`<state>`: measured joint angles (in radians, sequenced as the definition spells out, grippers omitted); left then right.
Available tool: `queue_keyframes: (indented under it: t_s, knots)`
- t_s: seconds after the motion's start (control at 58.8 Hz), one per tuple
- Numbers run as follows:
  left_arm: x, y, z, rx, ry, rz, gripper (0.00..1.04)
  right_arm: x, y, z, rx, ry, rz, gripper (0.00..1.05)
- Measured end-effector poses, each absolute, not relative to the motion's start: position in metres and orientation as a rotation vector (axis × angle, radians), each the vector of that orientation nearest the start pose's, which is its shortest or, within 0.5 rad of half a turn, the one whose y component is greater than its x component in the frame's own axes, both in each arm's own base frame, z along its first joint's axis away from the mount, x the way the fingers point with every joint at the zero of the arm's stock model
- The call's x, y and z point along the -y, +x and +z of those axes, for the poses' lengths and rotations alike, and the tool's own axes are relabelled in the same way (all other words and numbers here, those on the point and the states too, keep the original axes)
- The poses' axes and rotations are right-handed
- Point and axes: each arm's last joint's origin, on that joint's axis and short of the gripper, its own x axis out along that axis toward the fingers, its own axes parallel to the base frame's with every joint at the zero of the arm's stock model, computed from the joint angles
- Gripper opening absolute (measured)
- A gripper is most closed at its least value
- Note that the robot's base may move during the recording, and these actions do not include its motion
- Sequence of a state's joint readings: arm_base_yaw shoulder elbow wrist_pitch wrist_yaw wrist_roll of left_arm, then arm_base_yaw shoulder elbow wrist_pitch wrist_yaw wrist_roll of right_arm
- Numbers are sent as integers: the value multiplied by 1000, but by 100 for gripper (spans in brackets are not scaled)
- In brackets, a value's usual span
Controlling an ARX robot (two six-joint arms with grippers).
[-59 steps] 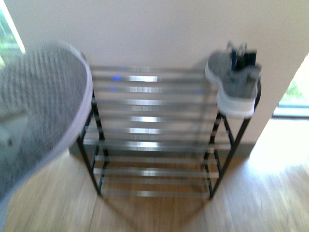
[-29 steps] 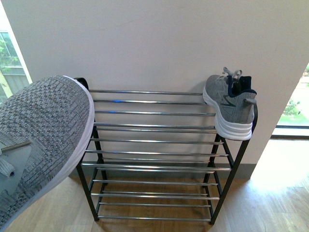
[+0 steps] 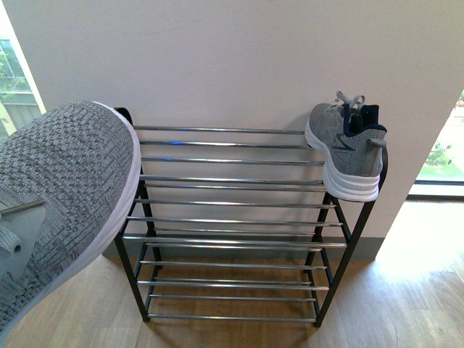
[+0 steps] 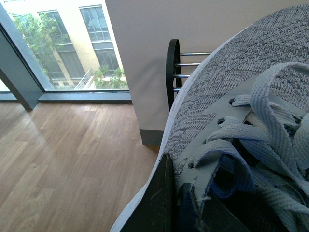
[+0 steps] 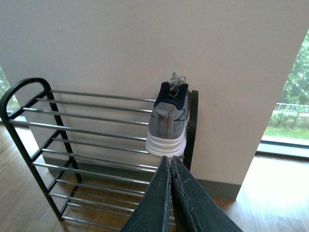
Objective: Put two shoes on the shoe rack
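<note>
White wall is backing the shoe rack [image 3: 232,181], one sneaker [image 3: 348,152] sitting on its top right end. Left claw [image 4: 186,195] is clamping the other sneaker [image 3: 58,196] near-left; right claw [image 5: 170,162] is hanging pinched together, empty.

The shoe rack [image 3: 225,179] stands on the floor [image 3: 406,304], backed against the wall [image 3: 232,58]. 1 shoe [image 3: 348,148] sits on its top tier at the right end, toe toward the wall. The other shoe [image 3: 61,196] hangs off the floor at the left, in front of the rack's left end.
</note>
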<state>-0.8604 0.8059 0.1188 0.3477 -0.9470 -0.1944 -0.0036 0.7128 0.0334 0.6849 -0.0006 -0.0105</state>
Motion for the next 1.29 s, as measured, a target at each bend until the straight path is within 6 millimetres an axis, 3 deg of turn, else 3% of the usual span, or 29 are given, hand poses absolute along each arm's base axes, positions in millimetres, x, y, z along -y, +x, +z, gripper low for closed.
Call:
queue_keyframes:
  t_s: [1.292]
  knots:
    - [94,112,157,-200,73,105,2,0,98,169,3,-10,-3,2]
